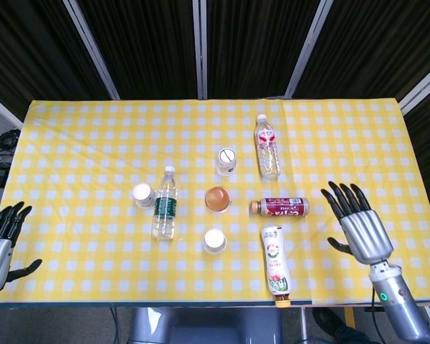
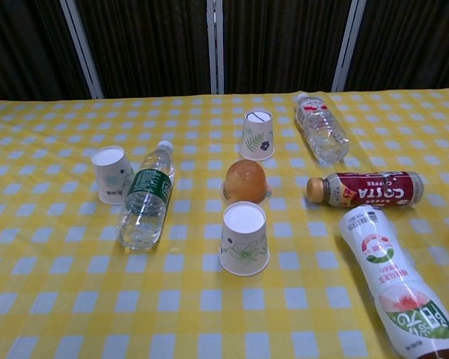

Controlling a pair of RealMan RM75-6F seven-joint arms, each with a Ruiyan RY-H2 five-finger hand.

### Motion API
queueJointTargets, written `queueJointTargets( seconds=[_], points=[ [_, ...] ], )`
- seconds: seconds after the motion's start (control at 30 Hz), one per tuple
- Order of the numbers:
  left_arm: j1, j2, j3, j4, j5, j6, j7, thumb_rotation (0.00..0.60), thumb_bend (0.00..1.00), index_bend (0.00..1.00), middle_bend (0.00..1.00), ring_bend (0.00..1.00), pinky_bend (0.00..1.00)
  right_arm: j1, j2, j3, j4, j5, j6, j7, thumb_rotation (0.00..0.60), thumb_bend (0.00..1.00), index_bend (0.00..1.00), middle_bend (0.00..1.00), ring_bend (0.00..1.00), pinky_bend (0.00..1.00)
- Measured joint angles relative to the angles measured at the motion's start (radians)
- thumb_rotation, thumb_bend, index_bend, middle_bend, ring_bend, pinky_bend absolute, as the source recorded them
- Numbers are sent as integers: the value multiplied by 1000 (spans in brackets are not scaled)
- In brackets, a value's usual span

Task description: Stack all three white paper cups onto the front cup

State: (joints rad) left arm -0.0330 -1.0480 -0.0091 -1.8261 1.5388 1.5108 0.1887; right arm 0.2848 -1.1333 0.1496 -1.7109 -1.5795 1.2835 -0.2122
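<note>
1. Three white paper cups stand upside down on the yellow checked tablecloth (image 1: 86,136), none stacked: the front cup (image 2: 244,238) nearest the robot, a leaf-print cup (image 2: 257,135) at the back, and a left cup (image 2: 111,174) off to the left.
2. Between the front and back cups sits an orange dome-shaped cup (image 2: 246,182), just behind the front cup.
3. Beside the left cup, a green-labelled water bottle (image 2: 145,198) lies on its side, nearly touching it.
4. To the right lie a red-labelled water bottle (image 2: 319,126), a Costa coffee bottle (image 2: 367,189) and a white drink bottle (image 2: 394,285), the last two close together.
5. Right hand (image 1: 358,226) hovers over the table's right part, fingers spread, holding nothing, apart from the coffee bottle.
6. Left hand (image 1: 0,240) sits at the front left corner, fingers spread, holding nothing.
</note>
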Motion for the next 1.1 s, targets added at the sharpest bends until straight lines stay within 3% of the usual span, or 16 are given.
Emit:
queueJointTargets(
  seconds=[0.27,0.43,0.63,1.1],
  points=[
    [-19,-16,-18,14,-54,-36,17,600,0,0,0,0,0,293,-5,128,63,129,-374,153,600,232,56,72,0,93],
    [-30,-17,-33,22,-96,-57,9,600,0,0,0,0,0,477,-102,183,198,259,-561,182,600,248,60,86,0,103],
    [-45,-16,-51,34,-152,-91,-2,600,0,0,0,0,0,621,-258,201,386,384,-670,146,600,250,78,98,0,120],
    [-72,-24,-78,58,-246,-138,6,600,0,0,0,0,0,816,-549,202,840,576,-843,113,600,250,91,116,21,131]
  ],
)
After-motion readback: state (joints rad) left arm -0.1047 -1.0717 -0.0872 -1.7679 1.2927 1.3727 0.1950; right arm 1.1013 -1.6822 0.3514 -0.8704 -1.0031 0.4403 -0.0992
